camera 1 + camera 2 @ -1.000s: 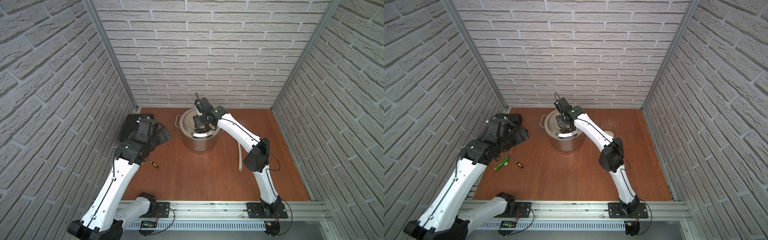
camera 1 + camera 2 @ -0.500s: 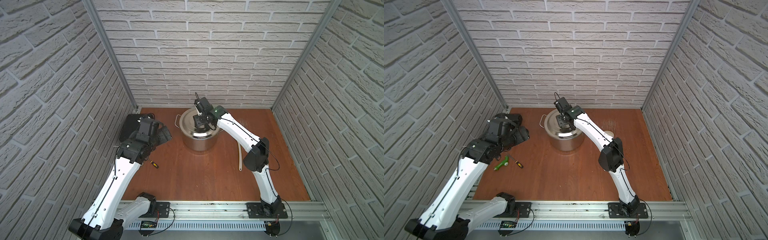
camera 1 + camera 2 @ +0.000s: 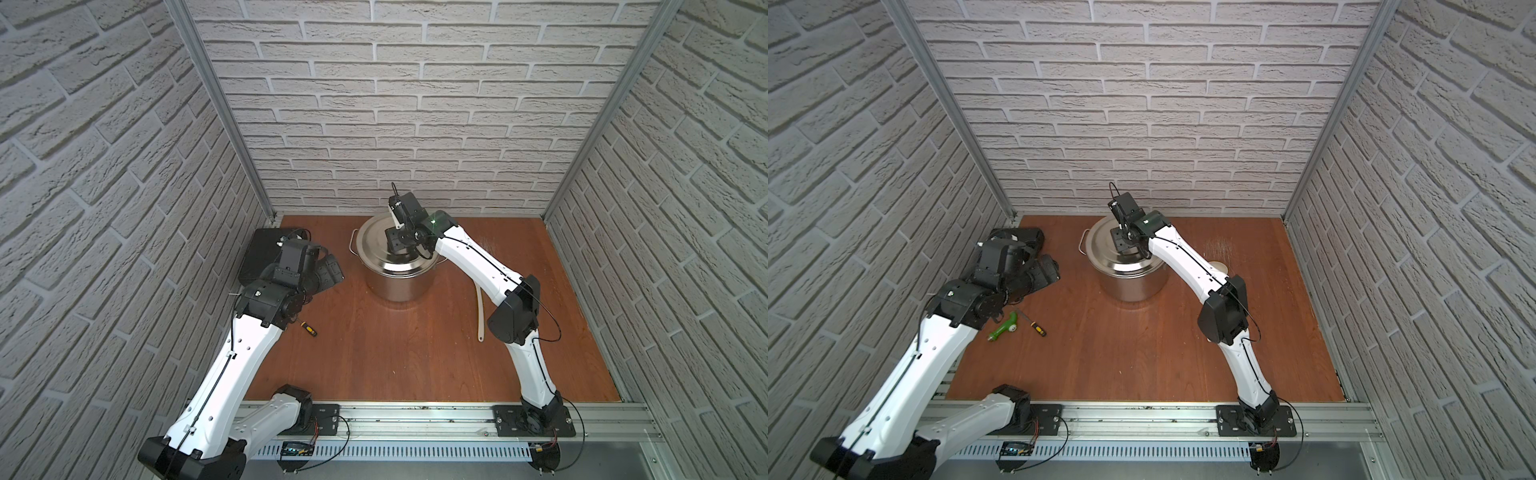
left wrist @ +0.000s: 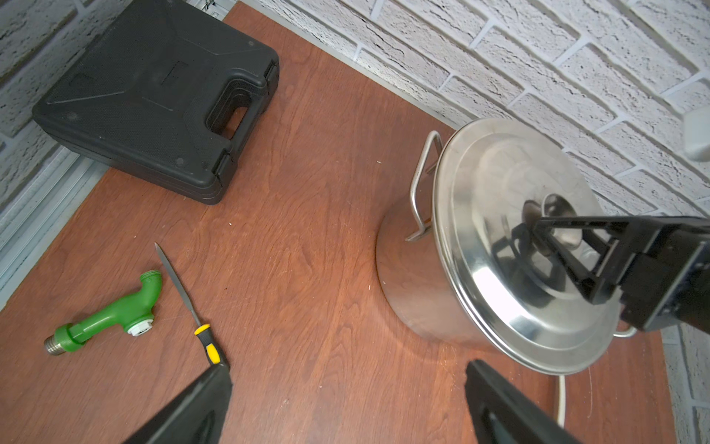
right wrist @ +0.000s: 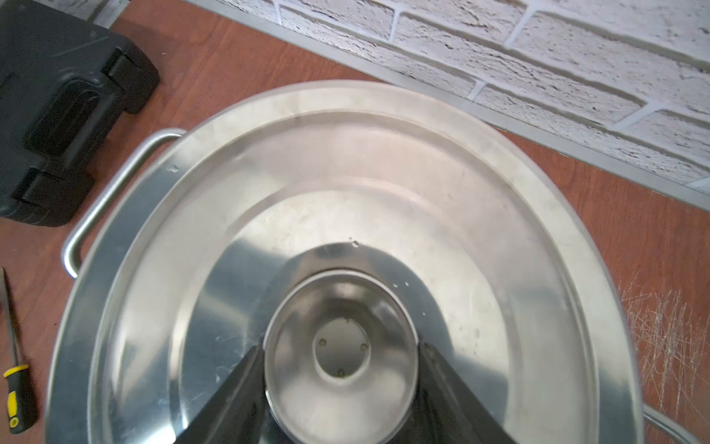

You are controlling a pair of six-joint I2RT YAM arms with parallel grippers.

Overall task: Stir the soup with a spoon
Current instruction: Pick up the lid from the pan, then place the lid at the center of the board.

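You have the right end effector (image 5: 341, 365) closed on the knob (image 4: 559, 215) of the lid (image 5: 345, 161), one finger pressed against each side of it. This grip looks meant to take the lid off, since the pot (image 3: 397, 282) is covered and nothing can be stirred until it is opened. The lid is just starting to rise off the rim. The left end effector (image 4: 347, 374) is spread wide and holds nothing. It hangs over the desk (image 3: 395, 357) between the black case (image 4: 153, 96) and the pot, probably parked so it stays clear of the lid's way out. The spoon (image 3: 480, 320) lies flat on the desk on the right side of the pot and partly under the right arm. Its bowl is near the pot wall and its handle points toward the front rail, so it is within reach once that arm is free. A green fitting (image 4: 111, 315) and a small screwdriver (image 4: 192, 307) lie near the left arm and have no part in the job. Against the frames from a second and half a second ago, you will find almost no change: both arms nearly match their earlier poses, the lid sits slightly higher than it did, and the spoon has not shifted.
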